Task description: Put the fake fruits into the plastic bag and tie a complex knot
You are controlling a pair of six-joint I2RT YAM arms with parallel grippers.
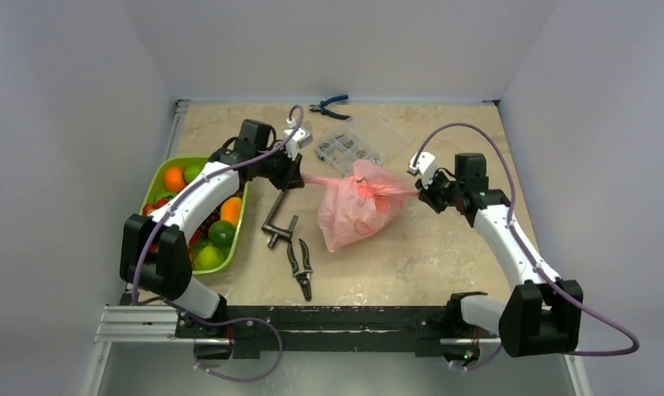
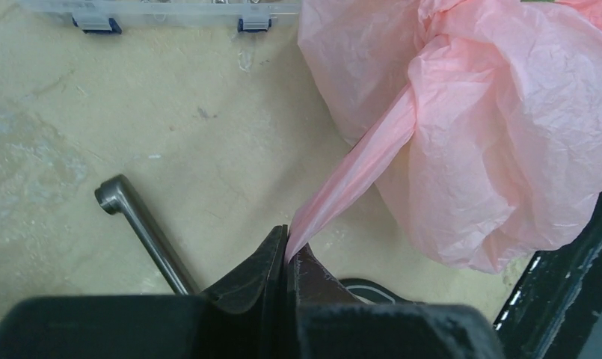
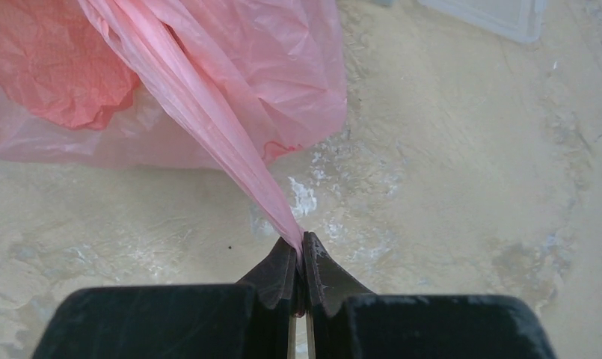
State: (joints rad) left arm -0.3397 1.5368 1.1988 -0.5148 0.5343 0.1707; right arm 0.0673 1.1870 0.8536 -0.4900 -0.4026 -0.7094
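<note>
Two arms draw the plastic bag (image 1: 357, 216) taut at the middle of the surface (image 1: 444, 256). The left pincer (image 2: 286, 245), just left of the bag, is clenched on one stretched handle strip (image 2: 365, 161). The right pincer (image 3: 300, 248), just right of the bag, is clenched on the other strip (image 3: 208, 127). Both strips run straight from the fingertips to a bunched, darker pink gather at the top of the bag, read here as the knot (image 1: 365, 188).

Stage of the task, as judged: the tying is under way, with the two strips pulled in opposite directions, probably to tighten a crossing. Whether further turns are needed for a complex knot cannot be told. The bag bulges, but its contents are not clear through the film. Several fake fruits (image 1: 219, 233) lie in the green tray (image 1: 157, 177) well to the left of the bag.
</note>
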